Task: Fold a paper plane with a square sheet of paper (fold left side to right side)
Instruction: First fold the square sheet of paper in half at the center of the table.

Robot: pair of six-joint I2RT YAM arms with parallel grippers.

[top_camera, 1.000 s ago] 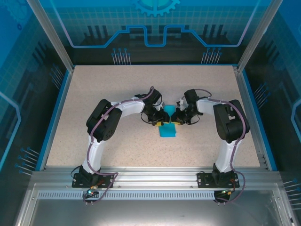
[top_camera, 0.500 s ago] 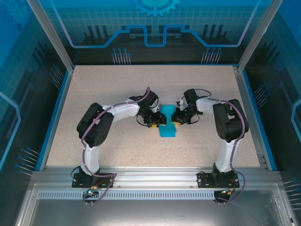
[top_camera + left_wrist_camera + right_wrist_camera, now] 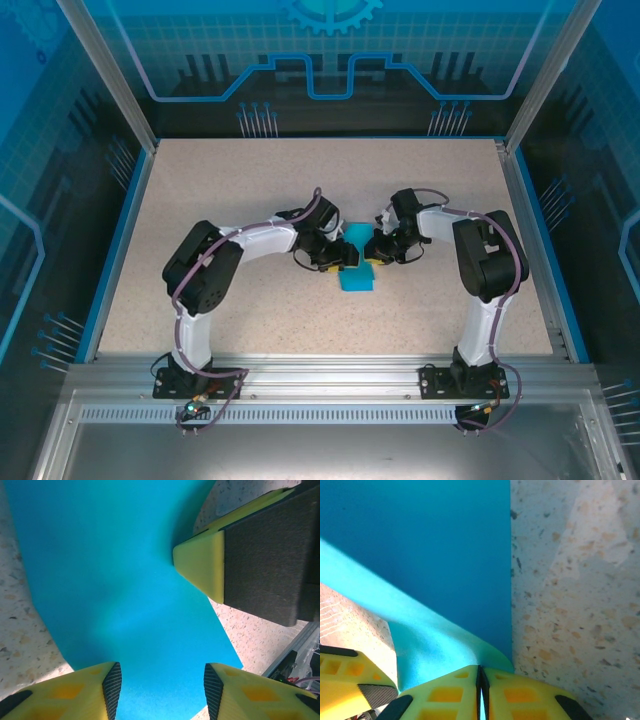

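Right wrist: right pincer [image 3: 481,674] clenched on smooth teal square sheet of paper [image 3: 420,545]; left pincer [image 3: 162,682] released.

Left hand [image 3: 162,682] parted, right hand [image 3: 480,675] clamped.

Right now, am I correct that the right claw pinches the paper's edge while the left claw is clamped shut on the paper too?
Not quite. The right claw does pinch the paper, but the left claw is open, not clamped. The left wrist view shows its fingers apart, with the paper showing between them.
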